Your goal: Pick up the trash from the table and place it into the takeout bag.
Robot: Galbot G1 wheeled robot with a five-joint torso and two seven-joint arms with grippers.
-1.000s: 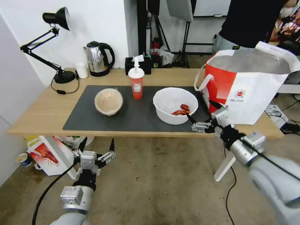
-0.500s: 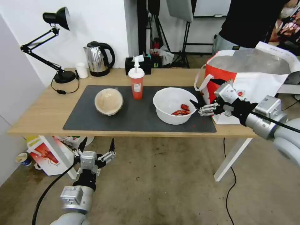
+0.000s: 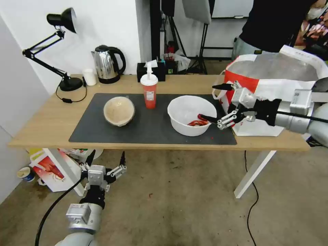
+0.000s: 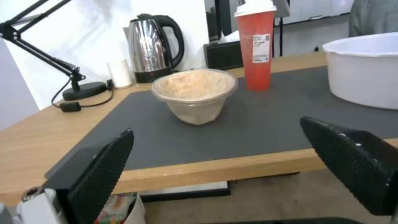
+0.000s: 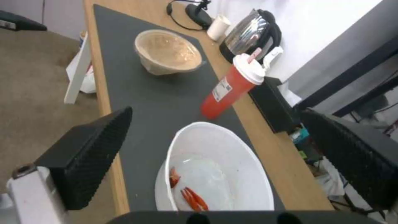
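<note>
White plastic makes up the big round bowl with red scraps (image 3: 192, 115), and it sits just in front of the right gripper (image 3: 209, 102), a little below it. The gripper's two black fingers are spread wide and hold nothing. One fingertip (image 3: 204, 118) reaches over the near rim of the bowl and the other fingertip (image 3: 218, 86) is higher up, beside the big white-and-red takeout bag with silver lining (image 3: 270, 92), which stands right behind the gripper on the long light-wood table (image 3: 44, 126). The right arm is much nearer the bowl than the left one.

The left gripper (image 3: 105, 160) waits in front of the near table edge, a little above the table top, open and empty. The tan round paper bowl (image 4: 194, 93) and the red cup with a white lid (image 4: 256, 43) are farther off, past it.

Half a second ago the right gripper was lower and closer to the bag; now it has moved over to the bowl's rim. The bowl itself has not moved.
</note>
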